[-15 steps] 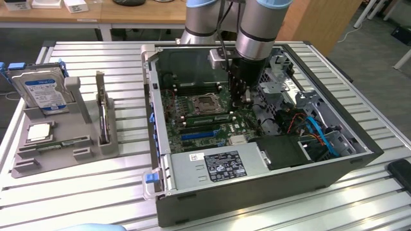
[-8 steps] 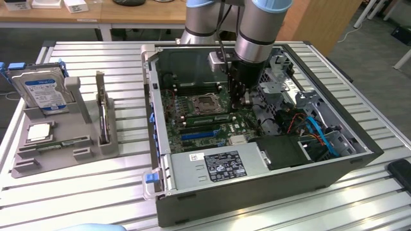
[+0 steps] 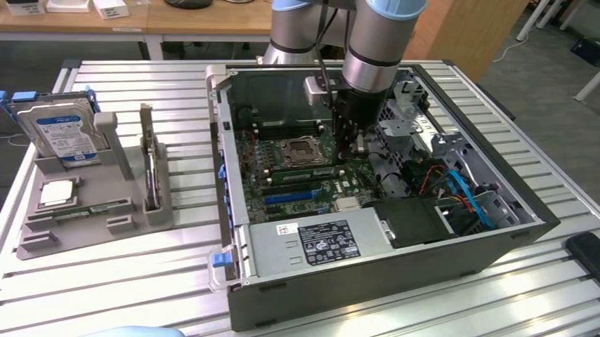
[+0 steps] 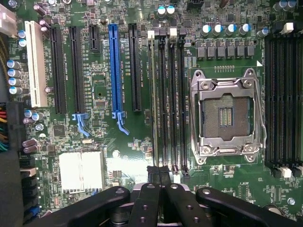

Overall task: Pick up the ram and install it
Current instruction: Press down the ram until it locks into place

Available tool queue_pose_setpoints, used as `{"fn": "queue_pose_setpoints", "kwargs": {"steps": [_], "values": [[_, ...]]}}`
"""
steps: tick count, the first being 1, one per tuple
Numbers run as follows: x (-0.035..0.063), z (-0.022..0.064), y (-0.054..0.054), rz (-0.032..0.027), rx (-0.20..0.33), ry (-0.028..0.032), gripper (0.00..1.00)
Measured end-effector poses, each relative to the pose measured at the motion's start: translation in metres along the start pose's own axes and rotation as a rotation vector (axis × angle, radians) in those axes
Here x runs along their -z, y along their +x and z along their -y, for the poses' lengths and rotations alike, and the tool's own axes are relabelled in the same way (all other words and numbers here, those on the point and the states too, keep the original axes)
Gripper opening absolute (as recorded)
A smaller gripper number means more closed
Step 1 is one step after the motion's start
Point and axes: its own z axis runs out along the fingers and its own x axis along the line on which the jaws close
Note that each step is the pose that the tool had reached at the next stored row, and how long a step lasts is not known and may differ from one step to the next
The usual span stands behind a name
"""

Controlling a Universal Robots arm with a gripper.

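My black hand (image 4: 160,182), fingers pressed together, hovers over the green motherboard's black memory slots (image 4: 168,101) at frame centre, holding nothing visible.

Arm (image 3: 375,42): I reached down steeply from above — my grey tube segment stood nearly upright, a blue joint cap at its top.
Wrist (image 3: 349,105): it was black and pointed straight down below the silver collar.
Gripper (image 4: 160,177): my jaws were pressed together — the two black fingertips met with no gap between them.
Fingers (image 4: 152,201): my black linkage bars fanned outward from the closed tips.
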Motion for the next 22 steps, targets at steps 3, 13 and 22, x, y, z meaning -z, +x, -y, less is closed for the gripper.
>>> {"fn": "queue_pose_setpoints", "kwargs": {"steps": [3,13,22], "values": [[-0.0010,-0.0005,0.0000,-0.0019,0.000,0.0002,0.10],[-0.0073,-0.0013,-0.0007,-0.0070,0.000,0.0007,0.10],[-0.0090,-0.0014,-0.0008,-0.0098,0.000,0.0009,0.10]]}}
